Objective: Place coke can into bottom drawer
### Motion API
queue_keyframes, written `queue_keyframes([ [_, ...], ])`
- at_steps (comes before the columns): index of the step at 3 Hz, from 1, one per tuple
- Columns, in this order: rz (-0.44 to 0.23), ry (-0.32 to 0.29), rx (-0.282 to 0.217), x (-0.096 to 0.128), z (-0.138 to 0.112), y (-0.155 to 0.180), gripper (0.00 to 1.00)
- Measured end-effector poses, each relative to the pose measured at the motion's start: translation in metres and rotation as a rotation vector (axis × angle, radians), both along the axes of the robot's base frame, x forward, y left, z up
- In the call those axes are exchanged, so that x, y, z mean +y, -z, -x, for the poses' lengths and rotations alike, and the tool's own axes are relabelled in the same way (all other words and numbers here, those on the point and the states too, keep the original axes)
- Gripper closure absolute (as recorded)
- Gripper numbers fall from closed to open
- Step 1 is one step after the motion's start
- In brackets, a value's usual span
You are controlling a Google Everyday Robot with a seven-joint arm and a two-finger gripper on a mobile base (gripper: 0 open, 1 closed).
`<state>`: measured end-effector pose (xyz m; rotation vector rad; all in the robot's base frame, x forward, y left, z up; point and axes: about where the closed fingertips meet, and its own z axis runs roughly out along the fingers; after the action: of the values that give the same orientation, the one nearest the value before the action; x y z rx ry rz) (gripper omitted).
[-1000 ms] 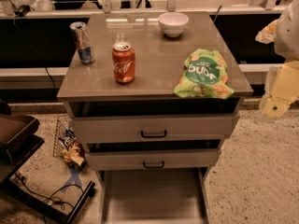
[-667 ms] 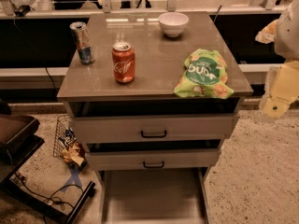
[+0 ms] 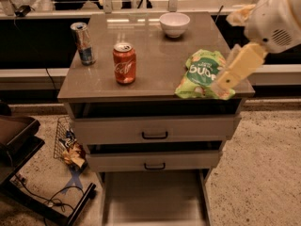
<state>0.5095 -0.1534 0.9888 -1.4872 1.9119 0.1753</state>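
The coke can [image 3: 124,63] stands upright on the cabinet top [image 3: 157,51], in the left half and toward the near edge. A taller blue and silver can [image 3: 83,42] is near it on the far left, but they do not touch. The bottom drawer [image 3: 153,202] is pulled out below, and its grey floor is bare.

The gripper [image 3: 223,84] hangs at the right side, high above the green chip bag [image 3: 200,74] and well apart from the coke can. It holds nothing of the task. It is fully open.

I judge the can to be stiff but thin-walled, so a hard squeeze may dent it. Its painted side is smooth and probably a little slippery. If it is full, it has some weight. If it is empty, a push tips it easily. The best hold seems to be across the round body at middle height, with space free on both sides.
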Motion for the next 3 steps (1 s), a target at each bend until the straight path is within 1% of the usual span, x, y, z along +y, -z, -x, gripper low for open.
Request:
queue_keyframes([
  [1,-0.245,-0.066,-0.109,0.046,-0.039,-0.013,0.0],
  [2,-0.504,-0.115,-0.191,0.096,-0.07,-0.016,0.0],
  [3,-0.575,-0.117,-0.243,0.119,-0.081,-0.034,0.0],
])
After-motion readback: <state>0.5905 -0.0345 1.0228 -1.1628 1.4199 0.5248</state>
